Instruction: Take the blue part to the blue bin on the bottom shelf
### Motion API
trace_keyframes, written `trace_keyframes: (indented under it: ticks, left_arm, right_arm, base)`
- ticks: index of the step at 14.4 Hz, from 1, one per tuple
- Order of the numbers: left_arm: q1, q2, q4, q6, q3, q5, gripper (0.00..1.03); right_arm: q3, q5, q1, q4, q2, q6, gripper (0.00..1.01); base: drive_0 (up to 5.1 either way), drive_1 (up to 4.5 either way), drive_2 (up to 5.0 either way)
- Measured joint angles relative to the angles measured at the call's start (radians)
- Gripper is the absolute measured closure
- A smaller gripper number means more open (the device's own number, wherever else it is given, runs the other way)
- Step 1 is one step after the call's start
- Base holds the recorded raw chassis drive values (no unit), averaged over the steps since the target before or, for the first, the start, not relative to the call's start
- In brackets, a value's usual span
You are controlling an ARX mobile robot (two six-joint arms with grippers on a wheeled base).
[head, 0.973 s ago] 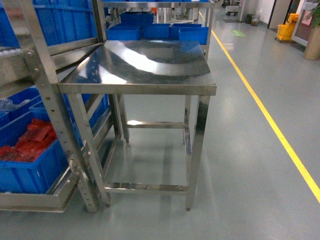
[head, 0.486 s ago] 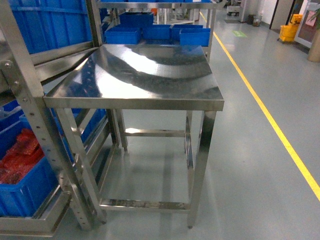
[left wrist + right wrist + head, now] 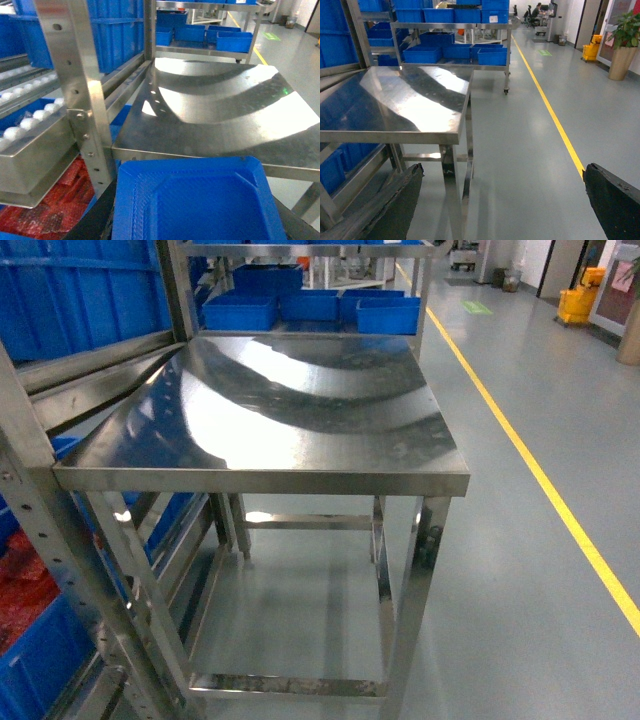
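Closer than a second ago, the steel table (image 3: 270, 410) now fills my head view, and the rack post (image 3: 40, 540) has slid toward the left edge. My left pincer (image 3: 197, 210) grips what appears to be the blue part (image 3: 200, 200), held just before the table edge; its fingers are barely visible. My right pincer (image 3: 502, 200) is spread wide, its pads (image 3: 615, 200) well apart, above grey floor (image 3: 530, 150) with a yellow line (image 3: 550, 110).
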Motion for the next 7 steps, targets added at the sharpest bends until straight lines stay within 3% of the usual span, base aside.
trace_keyframes:
  ticks: [7]
  left_arm:
    - [0.002, -0.002, 0.002, 0.000, 0.000, -0.002, 0.59]
  right_arm:
    - [0.000, 0.000, 0.000, 0.002, 0.000, 0.000, 0.03]
  base:
    - [-4.7, 2.73, 2.7]
